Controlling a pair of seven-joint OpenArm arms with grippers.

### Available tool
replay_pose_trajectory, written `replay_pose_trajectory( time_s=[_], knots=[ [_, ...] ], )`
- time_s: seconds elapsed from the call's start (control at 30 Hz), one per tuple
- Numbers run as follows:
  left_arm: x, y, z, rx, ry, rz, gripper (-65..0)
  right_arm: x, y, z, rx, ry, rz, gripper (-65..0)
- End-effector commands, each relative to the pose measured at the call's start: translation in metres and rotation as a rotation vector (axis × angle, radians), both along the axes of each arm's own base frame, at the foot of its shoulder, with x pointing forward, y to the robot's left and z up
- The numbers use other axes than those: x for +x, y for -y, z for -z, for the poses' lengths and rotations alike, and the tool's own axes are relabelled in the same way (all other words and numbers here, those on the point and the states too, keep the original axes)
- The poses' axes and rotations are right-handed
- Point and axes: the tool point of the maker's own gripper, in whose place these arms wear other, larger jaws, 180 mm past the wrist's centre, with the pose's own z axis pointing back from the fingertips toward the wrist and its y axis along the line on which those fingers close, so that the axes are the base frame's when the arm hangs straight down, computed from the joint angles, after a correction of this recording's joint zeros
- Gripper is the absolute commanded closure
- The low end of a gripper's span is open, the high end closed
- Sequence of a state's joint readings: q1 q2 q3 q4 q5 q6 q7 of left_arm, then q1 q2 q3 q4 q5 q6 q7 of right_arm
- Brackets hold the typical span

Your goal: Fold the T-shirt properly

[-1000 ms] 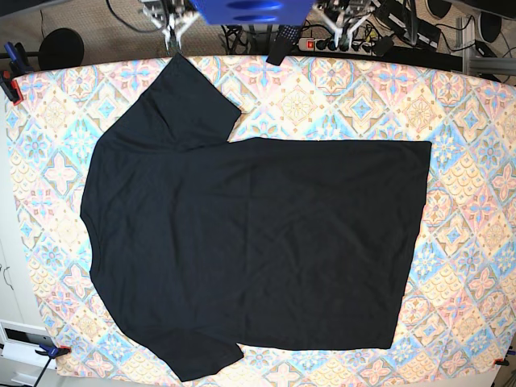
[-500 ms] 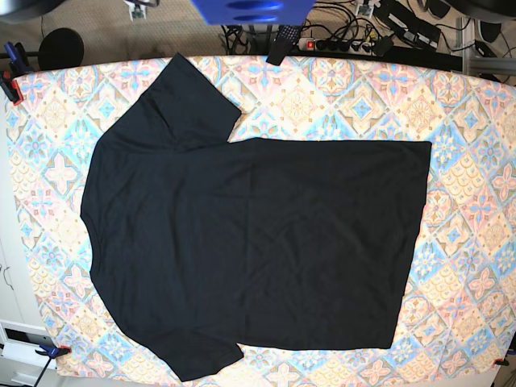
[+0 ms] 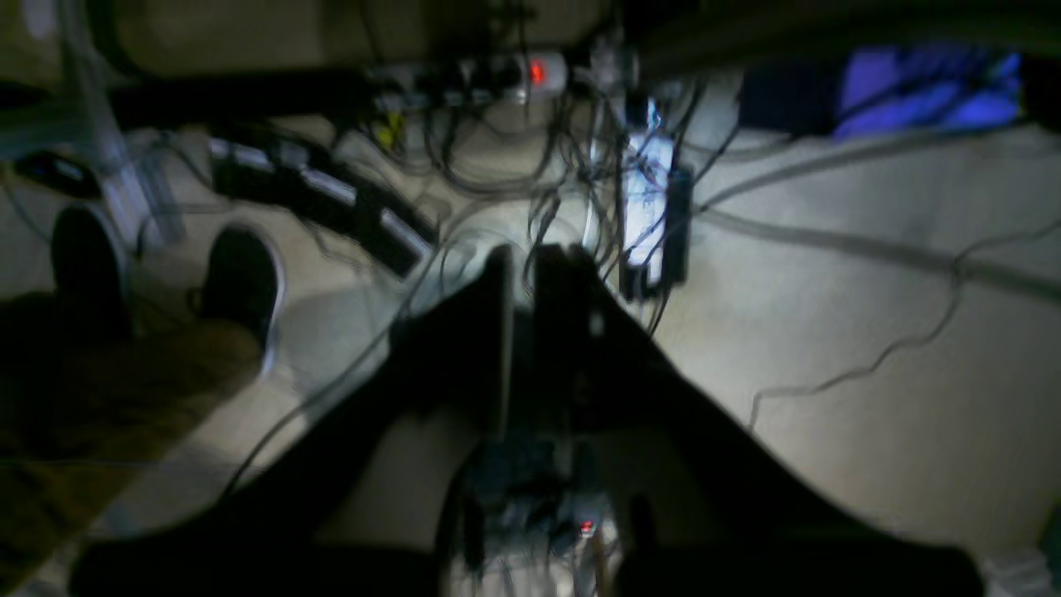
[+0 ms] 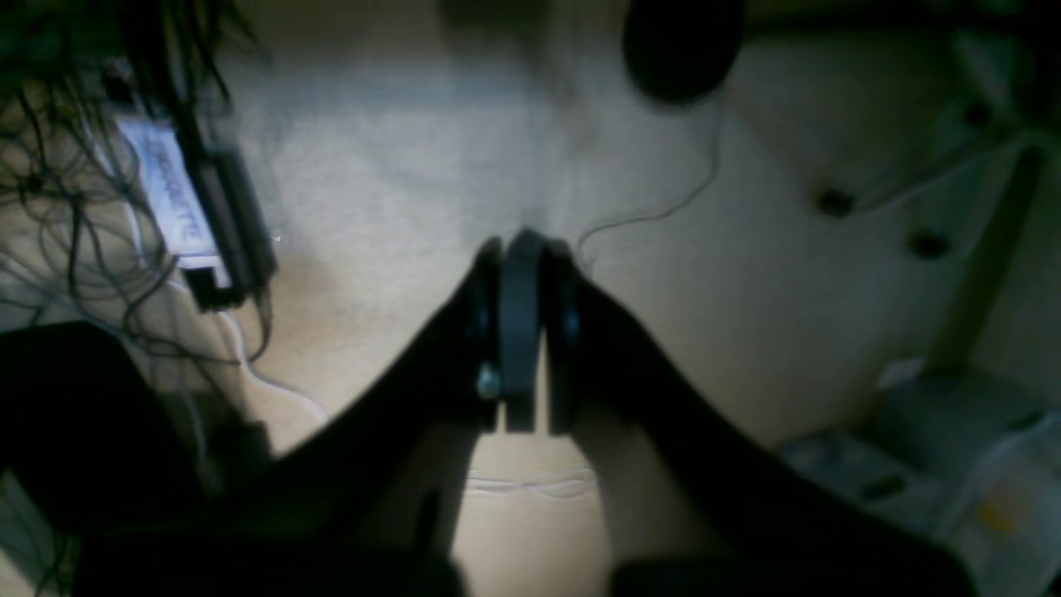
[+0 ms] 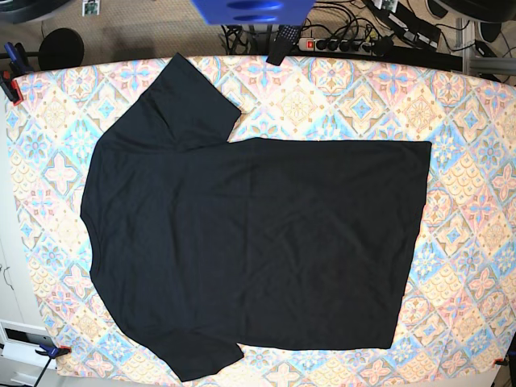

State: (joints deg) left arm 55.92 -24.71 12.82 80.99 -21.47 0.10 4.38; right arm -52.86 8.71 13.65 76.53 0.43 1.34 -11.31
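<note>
The black T-shirt (image 5: 250, 242) lies spread flat on the patterned table cover (image 5: 476, 201). Its collar end points left, its hem runs down the right, and its sleeves reach toward the far and near edges. Neither gripper is over the table in the base view. In the left wrist view my left gripper (image 3: 520, 265) hangs over the floor, its dark fingers (image 3: 559, 332) drawn together with only a thin slit and nothing in it. My right gripper (image 4: 520, 249) is shut and empty, also above bare floor.
Behind the table's far edge are a power strip (image 5: 322, 43), tangled cables (image 3: 497, 124) and a blue block (image 5: 251, 10). A black round base (image 5: 60, 47) stands at the far left. Clamps (image 5: 10, 81) grip the cover's left edge.
Both arms, seen at the top edge of the base view a second ago, have moved apart but are still partly in that view. The T-shirt has not moved.
</note>
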Motion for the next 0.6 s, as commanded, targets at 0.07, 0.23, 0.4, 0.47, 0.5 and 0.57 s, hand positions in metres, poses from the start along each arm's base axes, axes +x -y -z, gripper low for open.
replay_pose_trajectory(
  time_s=[0.07,0.23,0.4,0.47,0.5,0.57],
  knots=[
    [0.004,-0.007,-0.028,0.005,0.047,-0.019,-2.7,0.01,0.015,-0.026,-0.05,0.053,-0.023,0.0],
    [0.046,-0.011,-0.078,0.008,0.194,-0.039,-2.7,0.038,0.024,-0.06,-0.097,0.098,-0.033,0.0],
    [0.087,-0.007,-0.118,-0.005,0.331,-0.034,-2.7,0.087,0.013,-0.099,-0.111,0.186,-0.078,0.0],
    [0.1,-0.007,-0.128,-0.004,0.374,-0.034,-2.7,0.096,0.009,-0.11,-0.115,0.193,-0.087,0.0],
    [0.106,-0.007,-0.132,-0.004,0.392,-0.034,-2.7,0.1,0.007,-0.114,-0.114,0.197,-0.089,0.0],
    [0.119,-0.007,-0.139,-0.012,0.431,-0.045,-2.7,0.102,0.005,-0.115,-0.107,0.194,-0.084,0.0]
  ],
)
